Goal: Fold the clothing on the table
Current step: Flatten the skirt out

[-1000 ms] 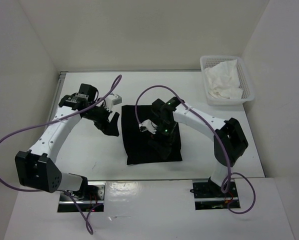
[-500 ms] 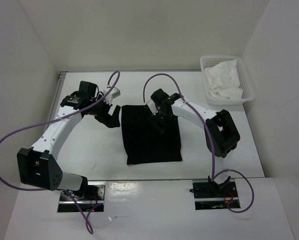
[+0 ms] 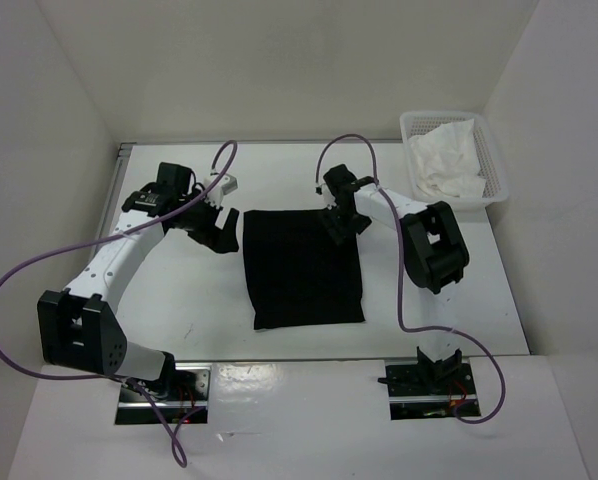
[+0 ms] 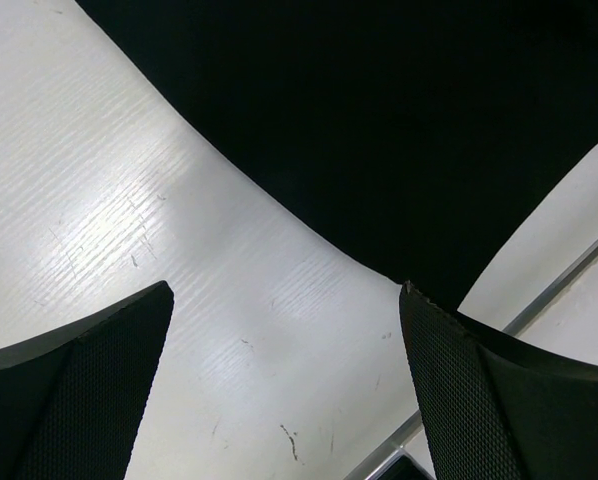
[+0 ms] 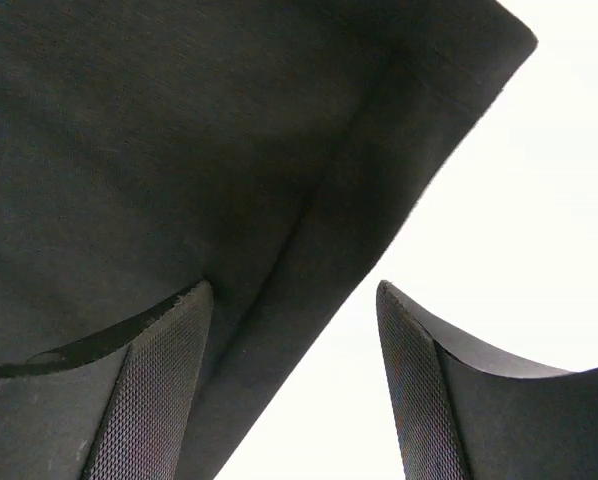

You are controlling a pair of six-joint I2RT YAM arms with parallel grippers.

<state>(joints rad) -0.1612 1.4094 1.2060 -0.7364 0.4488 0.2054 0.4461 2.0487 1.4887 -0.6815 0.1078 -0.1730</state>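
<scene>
Top external view, white table (image 3: pixel 179 300), white walls (image 3: pixel 279 70), black clothing (image 3: pixel 299 270) lying centre.

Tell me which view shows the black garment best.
The top external view: the whole black garment lies flat, all but its top right corner visible. The left wrist view shows only two edges; the right wrist view only a corner.

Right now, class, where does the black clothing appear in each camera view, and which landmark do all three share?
Top external: the clothing lies flat in the middle of the table.
Left wrist: it fills the upper right.
Right wrist: it fills the upper left, with one corner at top right.
Shared landmark: the white table surface beside the cloth's edge.
</scene>
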